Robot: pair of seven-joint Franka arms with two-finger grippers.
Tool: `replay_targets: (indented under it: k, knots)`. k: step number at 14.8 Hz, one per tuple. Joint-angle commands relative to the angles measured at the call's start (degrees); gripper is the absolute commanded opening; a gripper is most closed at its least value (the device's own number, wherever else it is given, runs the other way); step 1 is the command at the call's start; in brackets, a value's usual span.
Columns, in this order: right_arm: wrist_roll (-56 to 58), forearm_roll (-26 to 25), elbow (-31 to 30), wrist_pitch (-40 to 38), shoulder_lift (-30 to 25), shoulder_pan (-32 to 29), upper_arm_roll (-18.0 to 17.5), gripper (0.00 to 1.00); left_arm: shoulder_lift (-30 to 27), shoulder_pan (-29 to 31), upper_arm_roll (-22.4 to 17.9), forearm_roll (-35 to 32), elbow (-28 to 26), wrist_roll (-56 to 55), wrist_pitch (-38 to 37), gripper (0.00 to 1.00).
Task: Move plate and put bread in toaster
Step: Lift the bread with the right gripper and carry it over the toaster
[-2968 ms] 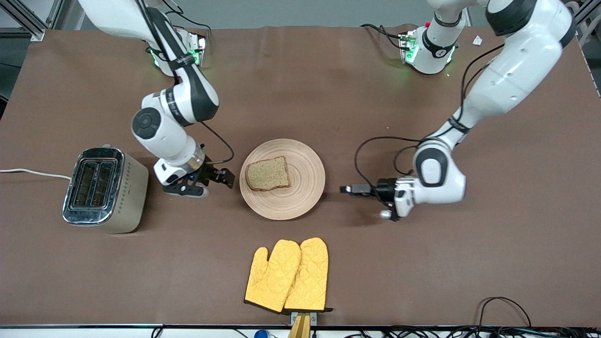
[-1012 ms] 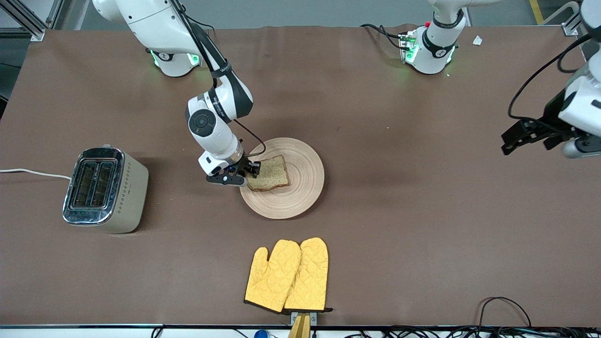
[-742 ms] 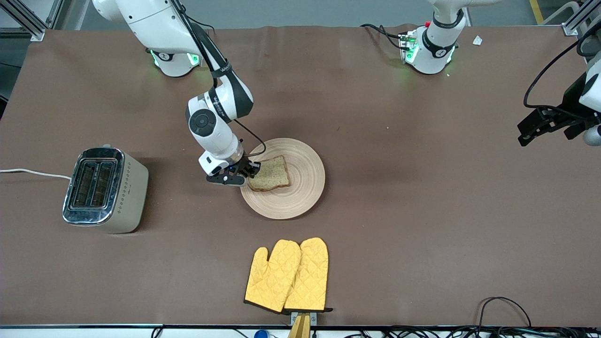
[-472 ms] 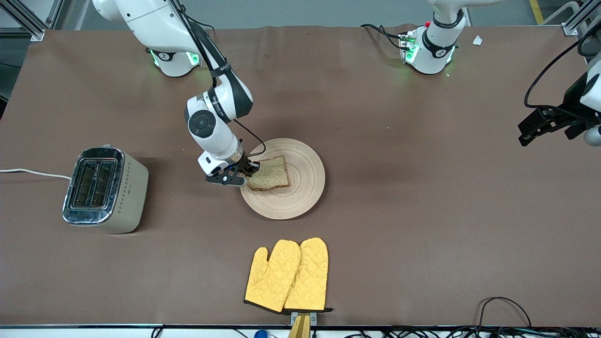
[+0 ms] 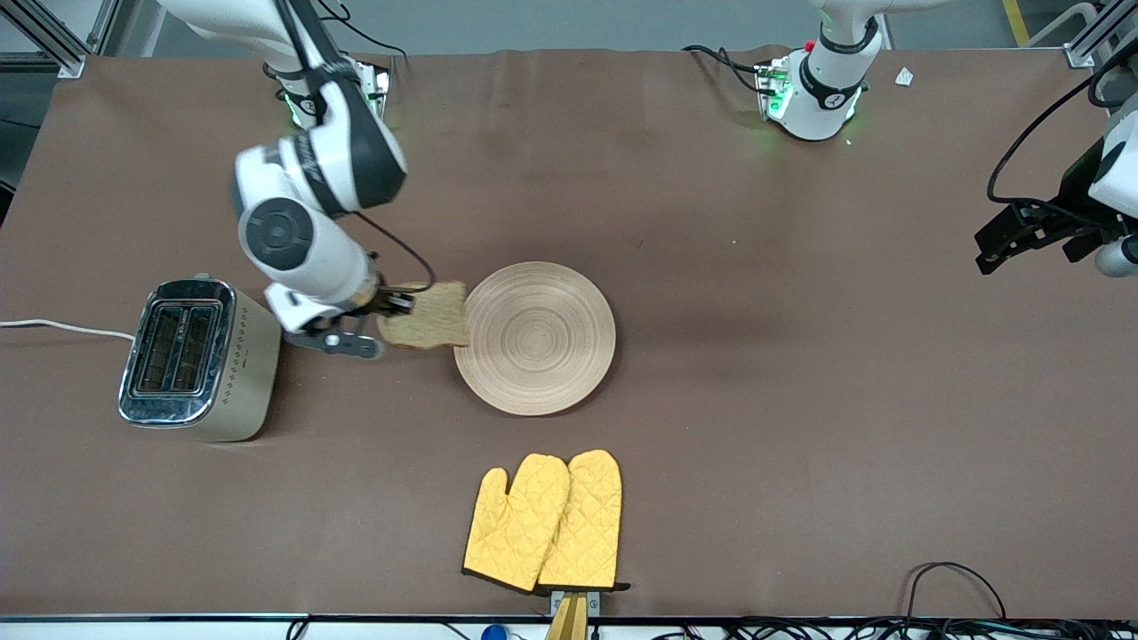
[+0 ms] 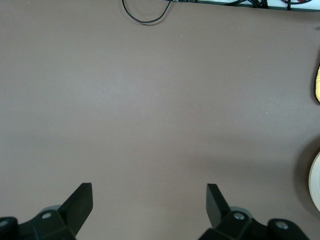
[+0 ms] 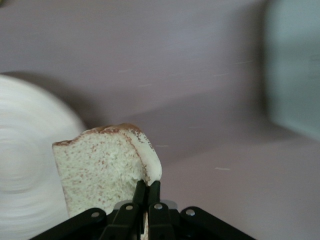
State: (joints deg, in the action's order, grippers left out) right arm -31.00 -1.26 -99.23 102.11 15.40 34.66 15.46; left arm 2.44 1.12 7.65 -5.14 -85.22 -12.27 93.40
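Observation:
My right gripper [image 5: 397, 305] is shut on the edge of the brown bread [image 5: 428, 316], holding the slice in the air over the table between the toaster [image 5: 197, 358] and the plate [image 5: 537, 338]. In the right wrist view the bread [image 7: 105, 170] hangs pinched at one corner, and the right gripper [image 7: 147, 192] has its jaws pressed together on it. The pale wooden plate [image 7: 22, 165] lies bare beside it. The cream toaster with its chrome top stands toward the right arm's end of the table. My left gripper [image 5: 1013, 245] is open, raised at the left arm's end, and waits.
A pair of yellow oven mitts [image 5: 545, 522] lies nearer the front camera than the plate. The toaster's white cord [image 5: 62, 327] runs off the table's edge. Black cables [image 5: 960, 587] lie at the front edge toward the left arm's end.
My right gripper closed on the bread on the plate, then lifted it off and carried it toward the toaster. The plate is now bare. The left arm has risen and drawn back from the plate.

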Motion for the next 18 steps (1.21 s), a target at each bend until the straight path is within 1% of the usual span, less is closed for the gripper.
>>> replay_targets:
  k: [1,3,5,7,8,11,12,13,14,15,16,18]
  knots:
    - [-1.3,-13.2,5.0,-7.9,-0.2,0.4,1.1,0.01,0.7,-0.3,-0.1,-0.2,1.6,0.8,-1.3,1.00]
    - [-1.3,-20.3,5.1,-10.3,-0.3,-0.3,1.2,0.00,0.9,-0.3,0.0,-0.3,1.6,0.8,-1.2,1.00]
    - [-0.6,-28.8,3.4,-11.1,-1.4,-1.3,1.3,0.00,1.0,-0.7,0.0,-0.3,1.6,0.8,-1.0,1.00]
    - [0.1,-40.2,0.7,-11.1,-2.2,-1.5,1.4,0.00,1.0,-0.9,0.0,-0.4,1.6,0.7,-0.8,1.00]
    - [0.2,-44.2,0.1,-11.1,-2.1,-2.0,1.4,0.00,1.0,-0.9,0.1,-0.4,1.6,0.8,-0.8,1.00]
    - [3.1,-52.9,-0.2,-11.0,-2.3,-3.0,1.4,0.00,1.0,-0.9,0.1,-0.4,1.6,0.8,-0.8,1.00]
    - [3.3,-56.0,-1.0,-10.7,-2.5,-3.6,1.5,0.00,1.0,-1.0,0.1,-0.4,1.6,0.8,-0.8,1.00]
    - [3.2,-59.5,-3.2,-9.9,-3.6,-4.4,1.4,0.00,1.1,-1.2,0.1,-0.4,1.6,0.7,-0.8,1.00]
    - [3.1,-61.6,-5.2,-7.8,-4.5,-4.6,1.4,0.00,1.5,-1.3,0.2,-0.4,1.6,0.4,-0.7,1.00]
    - [2.8,-62.3,-6.8,-6.1,-5.0,-5.3,1.5,0.00,1.7,-1.3,0.2,-0.4,1.6,0.3,-0.6,1.00]
    - [1.5,-62.3,-7.5,-5.2,-4.6,-5.8,1.5,0.00,1.7,-1.5,0.2,-0.4,1.6,0.4,-0.5,1.00]
    - [-5.4,-62.2,-8.3,-4.9,-4.3,-5.9,1.3,0.00,1.7,-1.8,0.2,-0.4,1.6,0.2,-0.4,1.00]
